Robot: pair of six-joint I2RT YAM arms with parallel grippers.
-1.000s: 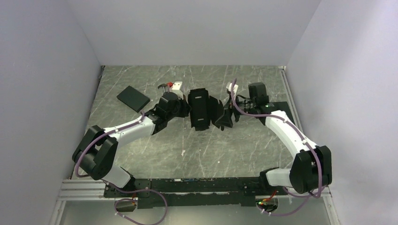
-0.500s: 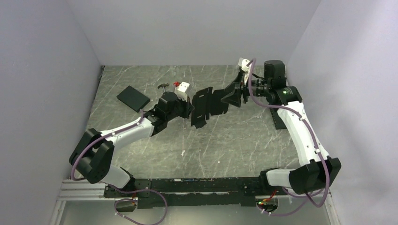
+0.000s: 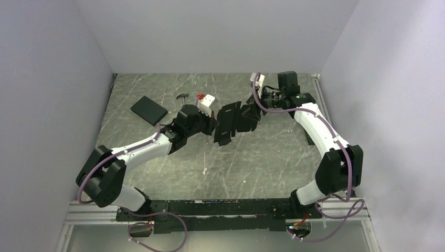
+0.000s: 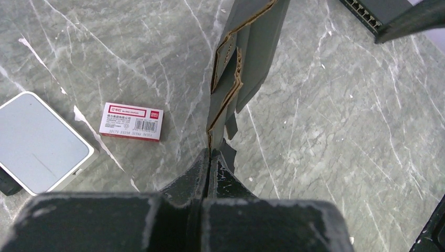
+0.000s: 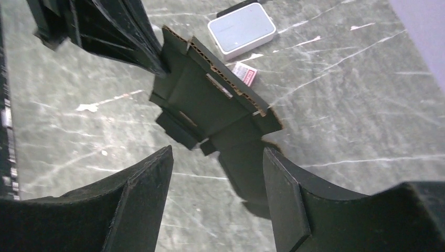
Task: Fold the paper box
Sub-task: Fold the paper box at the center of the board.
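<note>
The paper box [image 3: 232, 118] is a partly unfolded black cardboard blank held off the table at mid-back. My left gripper [image 3: 211, 123] is shut on its left edge. The left wrist view shows the blank edge-on [image 4: 246, 47], running away from the pinched jaws [image 4: 210, 153]. My right gripper [image 3: 256, 108] is at the blank's right end and stands open. In the right wrist view the box [image 5: 210, 100] hangs spread ahead, one flap reaching down beside the right finger [image 5: 286, 199]. The gripper [image 5: 218, 152] itself is not closed on anything.
A silver-grey case [image 4: 36, 142] and a small red-and-white carton [image 4: 131, 122] lie on the marble table left of the box. One black slab [image 3: 148, 109] lies at the back left. Another slab [image 3: 310, 134] lies under the right arm. Grey walls enclose three sides.
The right arm swung up toward the back wall, then came back to the box's right end, its jaws narrowing slightly. The box was lifted and turned. The left gripper stayed shut and shifted slightly right.
</note>
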